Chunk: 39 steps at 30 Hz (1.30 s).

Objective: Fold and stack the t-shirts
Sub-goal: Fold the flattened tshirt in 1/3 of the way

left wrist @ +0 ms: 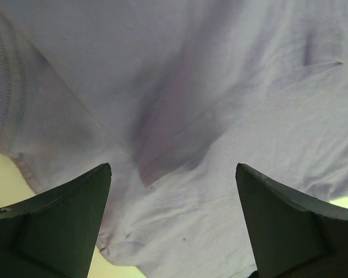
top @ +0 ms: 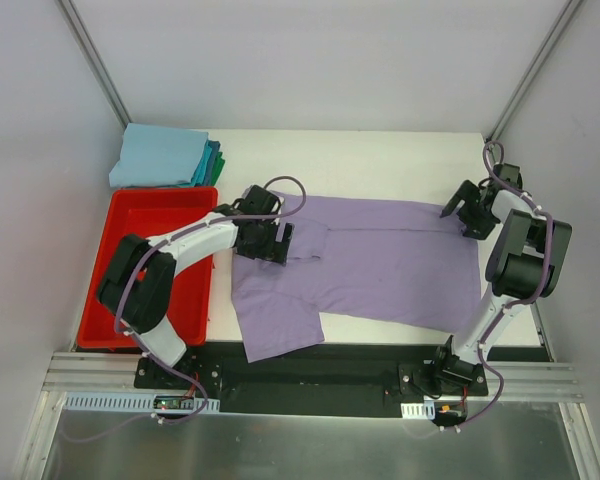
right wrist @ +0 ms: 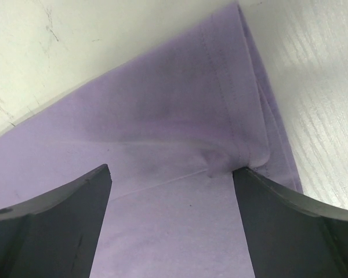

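Note:
A lavender-purple t-shirt (top: 380,265) lies spread and partly folded across the middle of the white table. My left gripper (top: 276,243) is open, low over the shirt's left part near a sleeve; in the left wrist view the cloth (left wrist: 180,104) fills the space between the jaws. My right gripper (top: 462,215) is open at the shirt's far right corner; the right wrist view shows the hemmed corner (right wrist: 232,98) between the jaws, the right finger (right wrist: 290,220) touching a fold. A stack of folded light blue, teal and green shirts (top: 165,157) sits at the back left.
A red plastic bin (top: 155,262) stands at the left, beside the left arm and just in front of the folded stack. Bare white table (top: 380,160) lies behind the shirt. Grey walls close in on both sides.

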Tool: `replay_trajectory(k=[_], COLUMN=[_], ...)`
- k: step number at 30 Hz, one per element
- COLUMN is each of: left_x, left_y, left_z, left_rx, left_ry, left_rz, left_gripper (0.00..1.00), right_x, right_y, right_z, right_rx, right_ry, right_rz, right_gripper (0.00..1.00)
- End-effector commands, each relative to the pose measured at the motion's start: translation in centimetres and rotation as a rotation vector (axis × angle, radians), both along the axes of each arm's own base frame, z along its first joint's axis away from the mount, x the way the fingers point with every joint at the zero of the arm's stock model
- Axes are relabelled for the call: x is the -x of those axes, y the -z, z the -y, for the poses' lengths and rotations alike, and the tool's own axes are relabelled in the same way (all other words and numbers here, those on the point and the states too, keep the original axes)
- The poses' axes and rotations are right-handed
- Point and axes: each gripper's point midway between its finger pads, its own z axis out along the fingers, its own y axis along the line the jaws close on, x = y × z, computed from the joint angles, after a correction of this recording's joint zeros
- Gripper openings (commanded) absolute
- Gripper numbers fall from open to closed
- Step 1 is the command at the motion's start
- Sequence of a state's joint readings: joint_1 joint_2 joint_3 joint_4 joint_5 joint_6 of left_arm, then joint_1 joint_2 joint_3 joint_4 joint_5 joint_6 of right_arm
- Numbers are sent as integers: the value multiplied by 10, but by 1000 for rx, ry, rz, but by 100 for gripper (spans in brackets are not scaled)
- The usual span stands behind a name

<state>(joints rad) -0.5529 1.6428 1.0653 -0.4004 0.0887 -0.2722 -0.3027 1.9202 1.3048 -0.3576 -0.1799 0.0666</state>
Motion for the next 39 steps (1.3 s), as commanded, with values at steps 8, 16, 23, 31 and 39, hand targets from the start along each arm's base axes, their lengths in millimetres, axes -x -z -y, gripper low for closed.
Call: replay_trajectory(k=[8, 16, 23, 31, 39], left_x=[-21, -38, -54, -82, -91], left_y=[19, 10, -1, -49, -80], left_z=[-12, -9, -15, -42, -49], left_rx=[-116, -118, -157, -170, -141], left_ry=[-28, -66, -118, -252, -271], left_rz=[12, 52, 115, 250, 323], left_gripper=[74, 29, 0, 0, 0], right_x=[-10, -11, 0, 7, 24], right_y=[0, 4, 4, -26, -54], right_z=[11, 18, 27, 28, 26], right_rx=[21, 35, 74, 103, 134], right_ry=[54, 88, 133, 120, 128], right_rz=[36, 29, 3, 37, 67], right_gripper=[72, 55, 20, 1, 0])
